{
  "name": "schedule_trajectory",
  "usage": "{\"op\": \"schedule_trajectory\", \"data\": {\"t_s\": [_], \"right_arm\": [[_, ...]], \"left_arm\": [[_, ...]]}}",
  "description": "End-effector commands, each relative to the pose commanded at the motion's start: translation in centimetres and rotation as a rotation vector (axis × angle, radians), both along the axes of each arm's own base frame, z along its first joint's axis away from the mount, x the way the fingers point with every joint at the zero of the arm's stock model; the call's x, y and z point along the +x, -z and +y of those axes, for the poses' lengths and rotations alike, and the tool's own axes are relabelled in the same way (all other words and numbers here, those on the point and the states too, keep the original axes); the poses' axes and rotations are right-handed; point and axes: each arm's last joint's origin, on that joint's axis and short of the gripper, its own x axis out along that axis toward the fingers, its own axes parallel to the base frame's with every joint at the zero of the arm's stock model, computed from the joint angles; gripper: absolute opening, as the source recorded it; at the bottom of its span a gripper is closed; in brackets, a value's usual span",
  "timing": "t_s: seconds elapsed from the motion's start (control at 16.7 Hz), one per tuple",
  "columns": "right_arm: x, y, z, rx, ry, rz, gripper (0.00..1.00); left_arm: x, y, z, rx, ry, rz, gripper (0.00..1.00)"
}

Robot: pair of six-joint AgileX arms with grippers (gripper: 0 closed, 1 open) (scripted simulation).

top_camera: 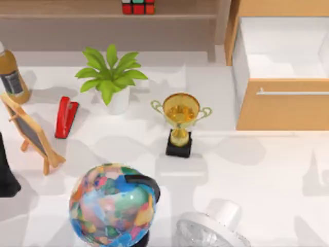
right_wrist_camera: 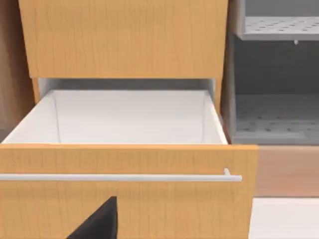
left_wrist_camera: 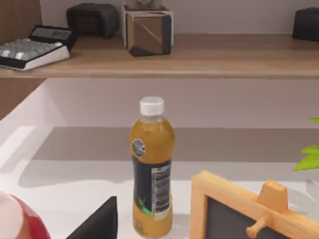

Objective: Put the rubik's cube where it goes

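The rubik's cube (top_camera: 138,7), black-gridded with red and green stickers showing, sits on the wooden shelf (top_camera: 77,9) at the back of the table, left of the cabinet. My left arm (top_camera: 6,172) is a dark shape at the table's left edge, beside the small chalkboard easel, far from the cube. A black part of my left gripper (left_wrist_camera: 99,222) faces an orange juice bottle (left_wrist_camera: 152,167). A black part of my right gripper (right_wrist_camera: 98,221) hangs in front of the open drawer (right_wrist_camera: 124,164), whose white inside holds nothing.
On the table stand a potted plant (top_camera: 110,77), a red stapler (top_camera: 66,117), a gold trophy (top_camera: 180,123), a chalkboard easel (top_camera: 32,133), the juice bottle (top_camera: 11,77), a big multicoloured globe (top_camera: 112,206) and a white fan-like object (top_camera: 211,229). The drawer (top_camera: 280,103) juts out at the right.
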Motion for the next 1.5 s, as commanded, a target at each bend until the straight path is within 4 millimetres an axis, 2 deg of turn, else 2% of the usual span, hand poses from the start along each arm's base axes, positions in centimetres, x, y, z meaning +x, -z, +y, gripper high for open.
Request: {"op": "schedule_trajectory", "data": {"t_s": [0.12,0.24,0.36,0.54,0.72,0.84,0.96,1.08,1.2,1.32,1.5], "right_arm": [[0.0,0.0,0.0,0.000,0.000,0.000,1.00],[0.0,-0.9,0.2,0.001,-0.006,-0.015,1.00],[0.1,-3.1,0.5,0.004,-0.017,-0.046,1.00],[1.1,-7.8,1.4,0.013,-0.036,-0.091,1.00],[4.1,-12.9,3.2,0.022,-0.051,-0.104,1.00],[7.5,-15.6,5.4,0.025,-0.059,-0.094,1.00],[11.7,-17.3,8.6,0.023,-0.064,-0.073,1.00],[16.1,-17.5,12.8,0.016,-0.066,-0.047,1.00],[20.2,-16.2,17.8,0.005,-0.064,-0.022,1.00],[23.5,-13.6,23.0,-0.008,-0.058,-0.001,1.00],[26.5,-8.3,30.0,-0.020,-0.040,0.016,1.00]], "left_arm": [[0.0,0.0,0.0,0.000,0.000,0.000,1.00],[0.0,0.0,0.0,0.000,0.000,0.000,1.00],[0.0,0.0,0.0,0.000,0.000,0.000,1.00],[0.0,0.0,0.0,0.000,0.000,0.000,1.00],[0.0,0.0,0.0,0.000,0.000,0.000,1.00],[0.0,0.0,0.0,0.000,0.000,0.000,1.00],[0.0,0.0,0.0,0.000,0.000,0.000,1.00],[0.0,0.0,0.0,0.000,0.000,0.000,1.00],[0.0,0.0,0.0,0.000,0.000,0.000,1.00],[0.0,0.0,0.0,0.000,0.000,0.000,1.00],[0.0,0.0,0.0,0.000,0.000,0.000,1.00]]}}
